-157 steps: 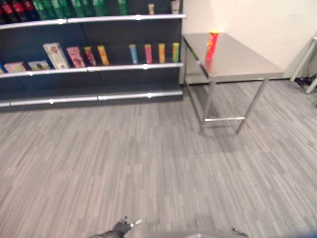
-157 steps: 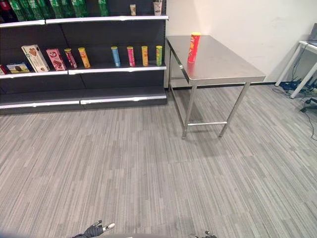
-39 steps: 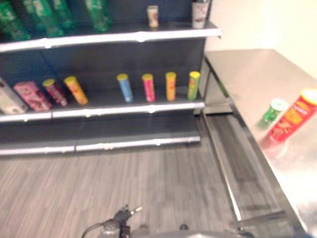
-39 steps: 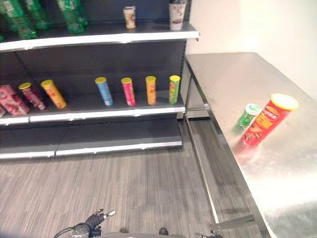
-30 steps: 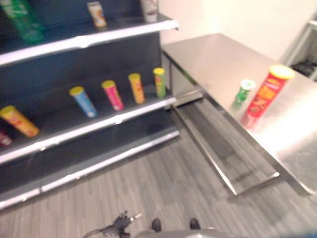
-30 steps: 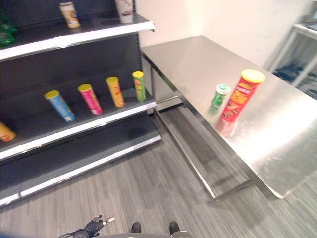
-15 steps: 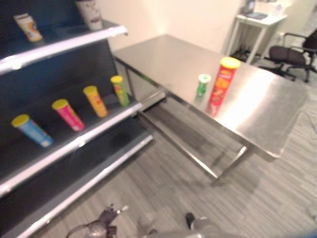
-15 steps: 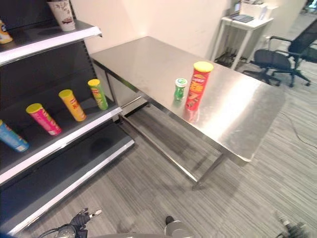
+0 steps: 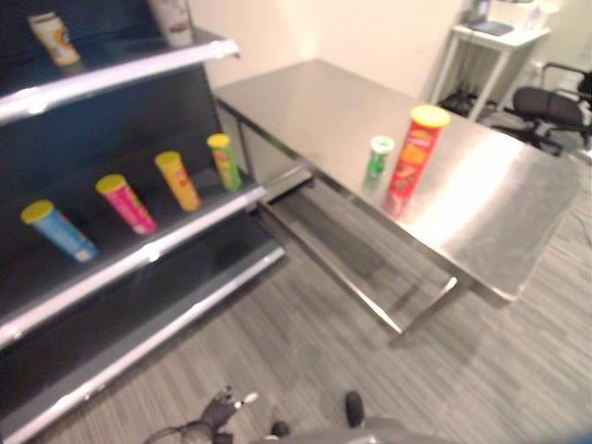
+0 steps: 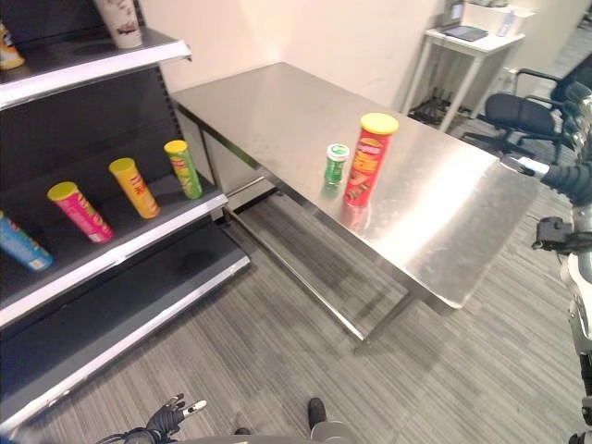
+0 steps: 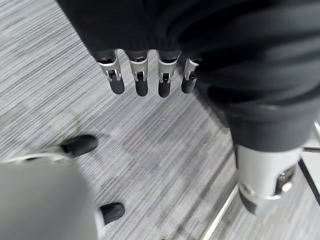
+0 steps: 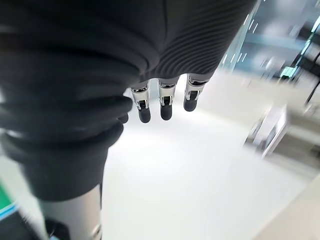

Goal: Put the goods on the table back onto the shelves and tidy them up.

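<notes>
Table: bare stainless steel table (image 10: 444, 231) stands beside the dark shelf unit with silver-edged shelves (image 10: 120, 248).
Goods on table: tall red snack tube with a yellow lid (image 10: 367, 159) stands upright near the table's long front edge; small green can with a white top (image 10: 335, 166) stands upright just beside it, on the shelf side.
Goods on shelves: yellow-lidded tubes stand upright in a row on the middle shelf, namely a green tube (image 10: 183, 167), an orange tube (image 10: 133, 187), a pink tube (image 10: 80, 211) and a blue tube (image 9: 59, 230); a white paper cup (image 10: 120, 22) sits on the upper shelf.
Left hand: left hand (image 11: 145, 75) hangs low over the grey striped carpet (image 10: 277, 351), fingers straight and relaxed, holding nothing.
Right hand: right hand (image 12: 162, 102) is raised in the air, fingers straight and loose, holding nothing.
Background: small white side table (image 10: 462, 42) and black office chair (image 10: 523, 111) stand past the table.
</notes>
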{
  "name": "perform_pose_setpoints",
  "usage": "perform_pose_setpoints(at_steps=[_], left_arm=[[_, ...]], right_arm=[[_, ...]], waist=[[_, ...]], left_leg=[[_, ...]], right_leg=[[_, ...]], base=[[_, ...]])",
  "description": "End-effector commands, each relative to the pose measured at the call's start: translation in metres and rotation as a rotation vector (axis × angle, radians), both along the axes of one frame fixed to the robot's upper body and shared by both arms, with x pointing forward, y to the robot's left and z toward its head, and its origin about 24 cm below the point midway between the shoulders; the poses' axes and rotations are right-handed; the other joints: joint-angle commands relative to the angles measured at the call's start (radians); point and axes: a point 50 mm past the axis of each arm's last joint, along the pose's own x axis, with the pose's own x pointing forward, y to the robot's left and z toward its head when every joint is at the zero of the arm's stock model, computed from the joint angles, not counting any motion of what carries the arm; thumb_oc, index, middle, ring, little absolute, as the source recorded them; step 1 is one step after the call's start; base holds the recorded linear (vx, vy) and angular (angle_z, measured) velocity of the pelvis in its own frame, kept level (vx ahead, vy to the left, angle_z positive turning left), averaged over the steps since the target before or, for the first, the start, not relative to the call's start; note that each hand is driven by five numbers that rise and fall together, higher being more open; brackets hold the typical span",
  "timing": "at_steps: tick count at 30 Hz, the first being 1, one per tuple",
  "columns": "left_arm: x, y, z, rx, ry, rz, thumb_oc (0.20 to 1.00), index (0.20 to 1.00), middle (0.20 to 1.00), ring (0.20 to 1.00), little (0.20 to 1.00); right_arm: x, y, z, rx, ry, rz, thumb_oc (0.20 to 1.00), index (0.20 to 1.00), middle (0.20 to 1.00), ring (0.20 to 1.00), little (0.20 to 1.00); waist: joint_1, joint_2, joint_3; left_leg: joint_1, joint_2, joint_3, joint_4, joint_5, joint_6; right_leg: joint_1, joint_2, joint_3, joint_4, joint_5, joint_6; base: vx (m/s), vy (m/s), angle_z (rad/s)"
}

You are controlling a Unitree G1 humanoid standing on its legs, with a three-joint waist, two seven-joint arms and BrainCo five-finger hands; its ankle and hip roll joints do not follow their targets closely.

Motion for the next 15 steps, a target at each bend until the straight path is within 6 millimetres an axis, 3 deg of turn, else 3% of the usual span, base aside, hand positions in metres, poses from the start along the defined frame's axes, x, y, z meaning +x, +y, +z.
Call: perform_pose_setpoints(at_steps=[1,2,4,5,6,7,8,11,13,14,15], left_arm=[[0.031,0.015,0.014,0.033,-0.118,-0.023,1.0,1.0,1.0,1.0,1.0],[0.031,0.015,0.014,0.034,-0.117,-0.023,1.0,1.0,1.0,1.0,1.0],[0.03,0.015,0.014,0.029,-0.112,-0.026,1.0,1.0,1.0,1.0,1.0],[0.03,0.016,0.014,0.028,-0.118,-0.014,1.0,1.0,1.0,1.0,1.0],[0.029,0.015,0.015,0.02,-0.12,-0.02,1.0,1.0,1.0,1.0,1.0],[0.029,0.015,0.015,0.019,-0.122,-0.017,1.0,1.0,1.0,1.0,1.0],[0.028,0.015,0.014,0.02,-0.118,-0.009,1.0,1.0,1.0,1.0,1.0],[0.027,0.012,0.013,0.011,-0.116,-0.001,1.0,1.0,1.0,1.0,1.0],[0.029,0.009,0.013,0.007,-0.12,-0.013,1.0,1.0,1.0,1.0,1.0],[0.03,0.011,0.013,0.03,-0.116,-0.023,1.0,1.0,1.0,1.0,1.0],[0.026,0.01,0.011,0.022,-0.105,-0.011,1.0,1.0,1.0,1.0,1.0]], right_arm=[[-0.002,0.004,0.042,-0.145,-0.083,0.005,1.0,1.0,1.0,1.0,1.0],[-0.003,0.004,0.042,-0.145,-0.083,0.004,1.0,1.0,1.0,1.0,1.0],[-0.002,0.007,0.051,-0.133,-0.119,0.03,1.0,1.0,1.0,1.0,1.0],[0.0,0.01,0.054,-0.141,-0.119,0.045,1.0,1.0,1.0,1.0,1.0],[0.005,0.017,0.055,-0.168,-0.1,0.077,1.0,1.0,1.0,1.0,1.0],[0.006,0.019,0.055,-0.173,-0.095,0.081,1.0,1.0,1.0,1.0,1.0],[0.011,0.016,0.05,-0.176,-0.068,0.058,1.0,1.0,1.0,1.0,1.0],[0.013,0.017,0.049,-0.181,-0.051,0.06,1.0,1.0,1.0,1.0,1.0],[0.012,0.016,0.045,-0.185,-0.025,0.066,1.0,1.0,1.0,1.0,1.0],[0.015,0.017,0.031,-0.22,0.025,0.056,1.0,1.0,1.0,1.0,1.0],[0.015,0.015,0.034,-0.225,0.033,0.052,1.0,1.0,1.0,1.0,1.0]], waist=[[0.008,-0.044,0.041],[0.005,-0.043,0.043],[0.005,-0.039,0.029],[0.006,-0.039,0.025],[0.027,-0.058,0.028],[0.033,-0.069,0.035],[0.049,-0.088,0.045],[0.06,-0.096,0.049],[0.066,-0.091,0.042],[0.085,-0.08,0.041],[0.086,-0.071,0.031]], left_leg=[[0.171,0.018,-0.131,0.003,-0.127,-0.077],[0.173,0.02,-0.135,0.003,-0.127,-0.078],[0.155,0.077,-0.126,0.078,-0.071,-0.119],[0.124,0.091,-0.131,0.158,-0.026,-0.133],[0.049,0.079,-0.152,0.337,0.039,-0.14],[-0.002,0.074,-0.162,0.437,0.059,-0.137],[-0.06,0.091,-0.123,0.491,0.068,-0.124],[-0.093,0.087,-0.09,0.432,0.031,-0.113],[-0.104,0.082,-0.061,0.249,-0.002,-0.106],[-0.099,0.088,-0.056,0.151,0.02,-0.11],[-0.082,0.081,-0.065,0.08,0.03,-0.116]], right_leg=[[-0.074,-0.071,0.006,-0.072,0.175,0.05],[-0.07,-0.07,0.002,-0.073,0.174,0.049],[-0.028,-0.054,-0.028,-0.078,0.158,0.029],[-0.004,-0.039,-0.041,-0.089,0.15,0.011],[0.047,-0.015,-0.051,-0.109,0.128,-0.024],[0.065,-0.012,-0.054,-0.11,0.119,-0.036],[0.095,-0.011,-0.058,-0.11,0.095,-0.047],[0.111,-0.018,-0.048,-0.11,0.086,-0.042],[0.116,-0.027,-0.049,-0.11,0.074,-0.029],[0.119,-0.029,-0.058,-0.11,0.066,-0.022],[0.121,-0.023,-0.052,-0.11,0.057,-0.015]], base=[[0.29,-0.231,0.77],[0.31,-0.293,1.0],[0.27,-0.267,0.82],[0.31,-0.374,0.44],[0.25,-0.354,0.38],[0.27,-0.385,0.32],[0.12,-0.194,0.11],[0.13,-0.048,0.04],[0.17,0.084,0.05],[0.15,0.119,0.12],[0.21,0.149,0.08]])
